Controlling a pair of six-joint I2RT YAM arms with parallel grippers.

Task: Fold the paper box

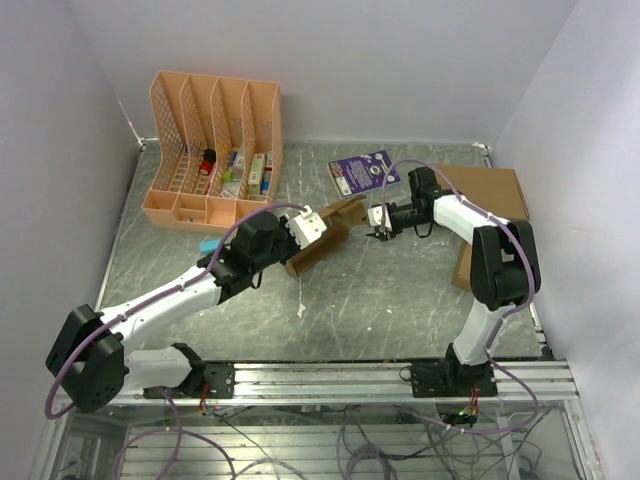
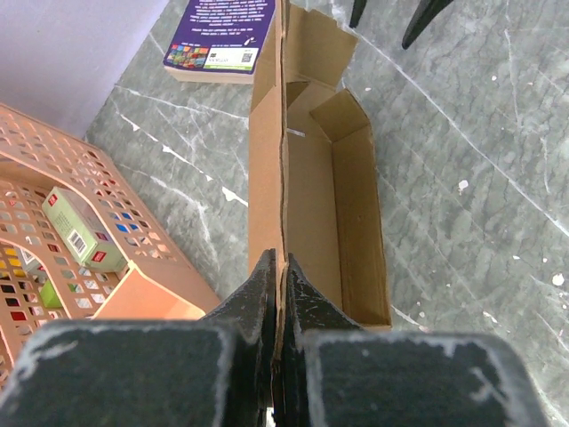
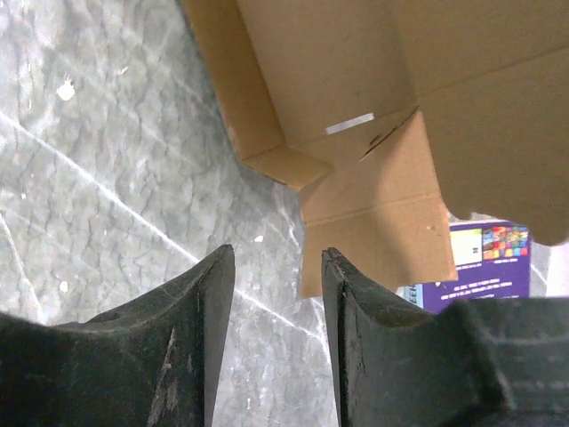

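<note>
The paper box (image 1: 325, 240) lies near the middle of the table (image 1: 400, 300), a little toward the far edge. It is a slim brown carton, only partly folded, with its long side running from the near left toward the far right. In the left wrist view it is an open trough. One long wall stands upright, the end flaps at its far end are bent inward, and a taller flap rises behind them.

The left hand (image 1: 314, 230) is clenched on the box. Its two black fingers (image 2: 267, 285) pinch the top edge of the upright long wall at the box's near end, with the cardboard squeezed thin between them.

The right hand (image 1: 378, 232) is released. Its fingers (image 3: 209, 294) stand apart, and bare table shows in the gap, with the edge of an end flap beside one finger. It sits just beside the far end of the box, where a folded end flap hangs just past the fingertips. Whether that flap touches a fingertip cannot be told.

A pink organiser (image 1: 190, 212) stands at the far left corner with small items in its slots. A purple booklet (image 1: 362, 170) lies by the far edge, just beyond the box. A large flat piece of cardboard (image 1: 495, 190) lies at the far right corner, behind the right arm.
</note>
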